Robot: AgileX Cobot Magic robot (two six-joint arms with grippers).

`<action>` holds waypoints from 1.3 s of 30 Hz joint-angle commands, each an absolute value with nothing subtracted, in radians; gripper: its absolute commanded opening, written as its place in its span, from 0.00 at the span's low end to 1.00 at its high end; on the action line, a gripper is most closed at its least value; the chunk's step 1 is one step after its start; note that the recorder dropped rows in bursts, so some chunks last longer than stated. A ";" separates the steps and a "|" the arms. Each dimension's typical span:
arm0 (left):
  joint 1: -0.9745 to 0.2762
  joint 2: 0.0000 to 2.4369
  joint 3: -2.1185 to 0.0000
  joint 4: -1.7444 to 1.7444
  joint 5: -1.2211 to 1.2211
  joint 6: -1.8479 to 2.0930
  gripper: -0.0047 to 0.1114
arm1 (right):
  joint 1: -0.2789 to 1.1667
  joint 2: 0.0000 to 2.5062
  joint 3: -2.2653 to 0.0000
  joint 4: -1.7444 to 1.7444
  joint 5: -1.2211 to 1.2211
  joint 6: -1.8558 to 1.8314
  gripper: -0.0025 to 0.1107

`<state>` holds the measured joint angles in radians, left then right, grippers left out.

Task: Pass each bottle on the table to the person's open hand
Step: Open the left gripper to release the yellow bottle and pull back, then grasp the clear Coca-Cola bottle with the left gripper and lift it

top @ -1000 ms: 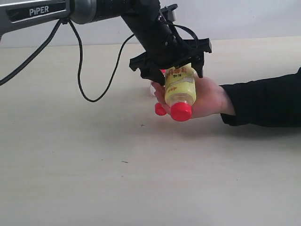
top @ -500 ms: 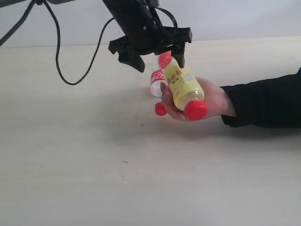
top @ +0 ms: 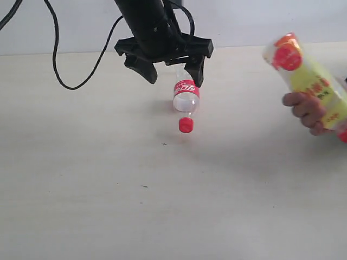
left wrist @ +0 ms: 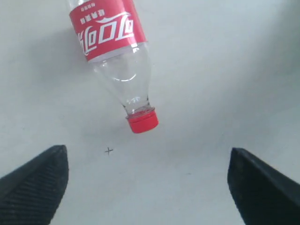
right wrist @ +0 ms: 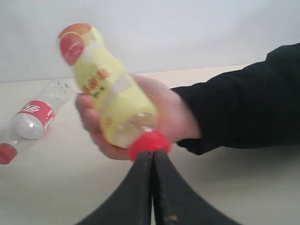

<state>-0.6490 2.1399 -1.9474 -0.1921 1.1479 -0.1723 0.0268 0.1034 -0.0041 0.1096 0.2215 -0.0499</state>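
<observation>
A: Starting from the near side, what shows?

B: Bare worktop (top: 108,206) in front. In its own wrist view the right pincer (right wrist: 152,157) has its tips pressed together and carries nothing.

A: And the handover?

B: One bottle looks delivered. At the right edge the person's hand (top: 306,111) is wrapped around the yellow bottle (top: 312,81), which is tilted and off the worktop. No pincer touches it.

A: What remains?

B: Farther back, near the middle, the clear bottle with the red label (top: 185,97) lies on its side on the worktop, its red cap (top: 186,125) pointing toward the near side. The left pincer (top: 174,80) hangs over its far end, spread wide and empty, still well above the bottle and not touching it.

A: Any other bottles?

B: None in these views, so I cannot tell how many are left beyond this one.

A: So where does the task stand?

B: I judge it partly done. The yellow bottle is in the hand, and the red-label one is not yet gripped. The hand is also full, so it would need to be free and open again to take the next bottle.
</observation>
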 commanded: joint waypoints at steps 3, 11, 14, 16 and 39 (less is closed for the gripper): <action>-0.650 2.123 -1.936 -0.153 1.221 -0.114 0.57 | 0.023 0.106 0.000 0.104 0.214 -0.051 0.02; -0.650 2.093 -1.823 -0.115 1.106 -0.164 0.55 | 0.023 0.106 0.000 0.104 0.214 -0.051 0.02; -0.650 2.102 -1.823 -0.172 0.970 -0.207 0.57 | 0.023 0.106 0.000 0.104 0.214 -0.051 0.02; -0.652 2.117 -1.823 -0.224 0.892 -0.210 0.60 | 0.023 0.106 0.000 0.104 0.214 -0.051 0.02; -0.652 2.380 -1.864 -0.114 0.333 -0.223 0.76 | 0.023 0.106 0.000 0.104 0.214 -0.051 0.02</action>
<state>-0.6510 2.3720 -1.8504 -0.1435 0.3818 -0.2122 0.0268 0.1034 -0.0041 0.1096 0.2215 -0.0499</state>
